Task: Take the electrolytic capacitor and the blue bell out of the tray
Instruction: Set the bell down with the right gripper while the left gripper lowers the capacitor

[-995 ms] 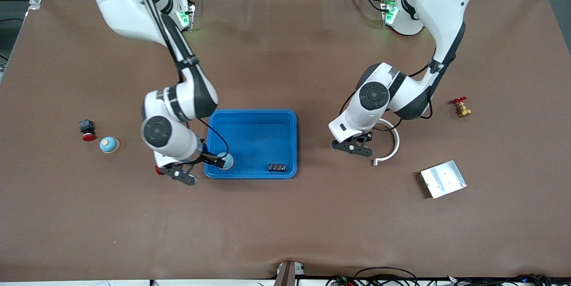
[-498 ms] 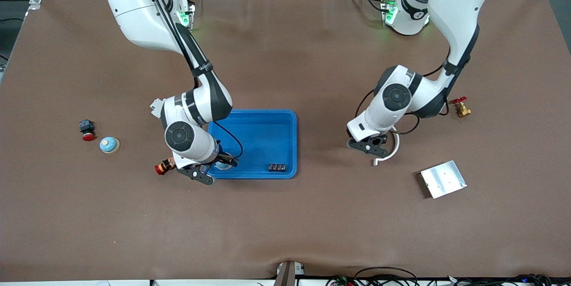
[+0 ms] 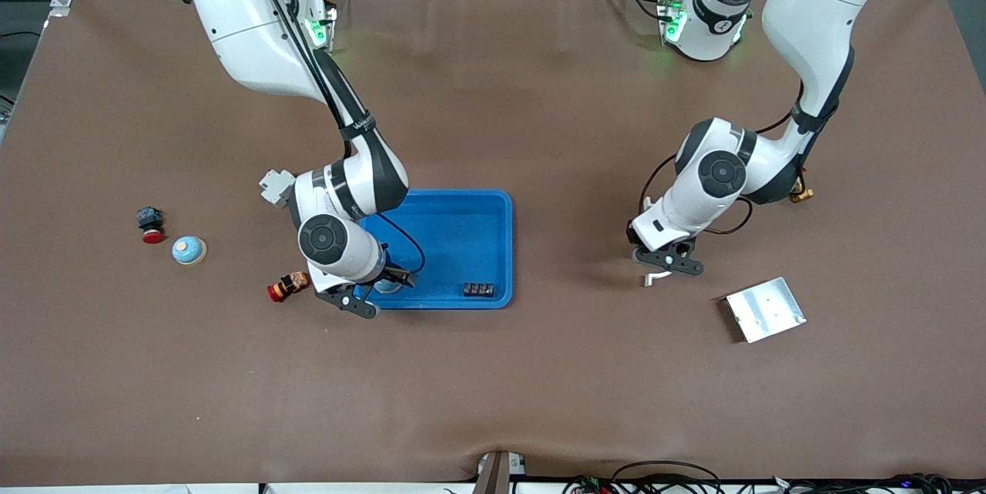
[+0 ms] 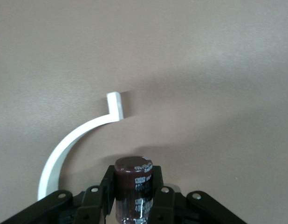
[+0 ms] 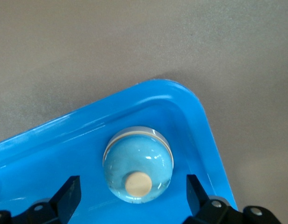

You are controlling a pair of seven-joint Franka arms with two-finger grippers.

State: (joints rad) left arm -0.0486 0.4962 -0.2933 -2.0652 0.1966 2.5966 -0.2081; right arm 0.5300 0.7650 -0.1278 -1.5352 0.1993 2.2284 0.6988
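Two claws — bell [image 5: 138, 170] between open right claw [image 5: 131, 196] fingers, seemingly untouched.

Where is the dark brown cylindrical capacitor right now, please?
The dark brown cylindrical capacitor is clamped in the left gripper, over the curved white plastic strip.

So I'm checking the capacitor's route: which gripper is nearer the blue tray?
Right. The right gripper hangs open over the bell in the blue tray; the left gripper holds the capacitor over bare table, toward its own end.
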